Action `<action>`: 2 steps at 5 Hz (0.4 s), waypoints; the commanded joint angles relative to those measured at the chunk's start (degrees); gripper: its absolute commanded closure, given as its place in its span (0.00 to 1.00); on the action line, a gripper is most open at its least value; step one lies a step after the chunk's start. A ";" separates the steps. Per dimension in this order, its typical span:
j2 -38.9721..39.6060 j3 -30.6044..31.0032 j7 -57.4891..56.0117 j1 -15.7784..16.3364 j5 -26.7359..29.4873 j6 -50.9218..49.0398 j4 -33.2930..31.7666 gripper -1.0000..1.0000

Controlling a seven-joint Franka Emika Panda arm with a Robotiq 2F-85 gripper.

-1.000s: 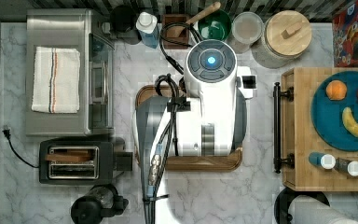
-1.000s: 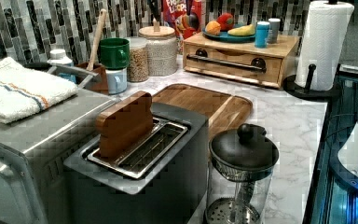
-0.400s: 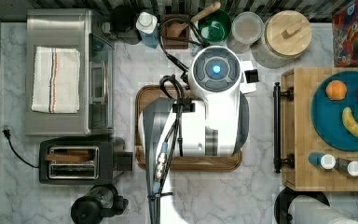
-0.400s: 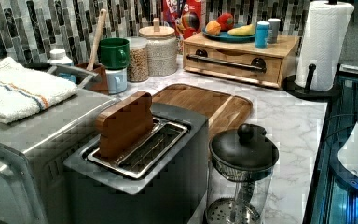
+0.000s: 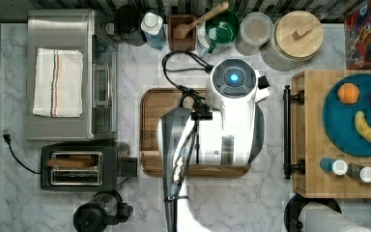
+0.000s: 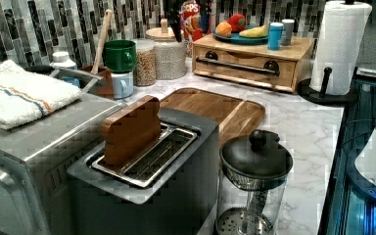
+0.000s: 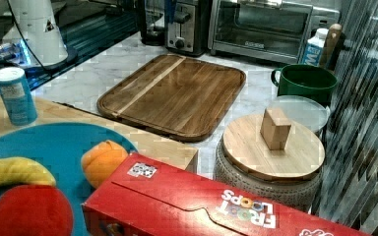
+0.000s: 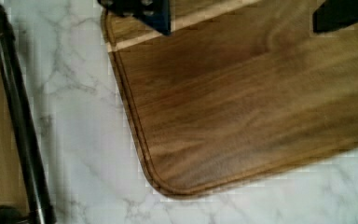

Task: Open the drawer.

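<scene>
**Item: drawer** (image 6: 247, 66). Shallow, light wood, set in a low box at the top view's right edge of the table (image 5: 125, 203). It looks fully shut, its front flush with the box in the left view. On the box top we note a blue plate (image 5: 355, 113) with fruit and some small shakers (image 5: 350, 168).

**Item: handle** (image 5: 287, 131). Long black bar on two black mounts across the drawer front. In the top view its long axis runs up and down the picture, facing the cutting board (image 5: 149, 130). A strip of bare marble lies between bar and board. In the wrist view we see the bar (image 8: 21, 126) run along one edge, with one mount at its end.

**Item: tool** (image 8: 242, 14). We see two dark fingers (image 8: 144, 10) spread wide apart with nothing between them, hanging over the cutting board near its corner, clear of the handle. In the top view the white arm (image 5: 232, 116) sits over the board's right half.

**Relation that governs the move.** We judge that the handle lies sideways from the tool, toward the top view's right, across the marble strip. The bar's length runs crosswise to that travel. We judge the fingers must straddle the bar across its thickness, somewhere between the mounts, then pull back toward the board. The board's near edge leaves room for the drawer to slide out, as far as we can tell.
</scene>
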 commanded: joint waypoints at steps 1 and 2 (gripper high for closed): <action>-0.82 -3.51 -16.35 -3.04 -5.30 3.19 0.27 0.00; -0.71 -3.48 -19.46 -4.66 -6.09 7.15 -1.76 0.00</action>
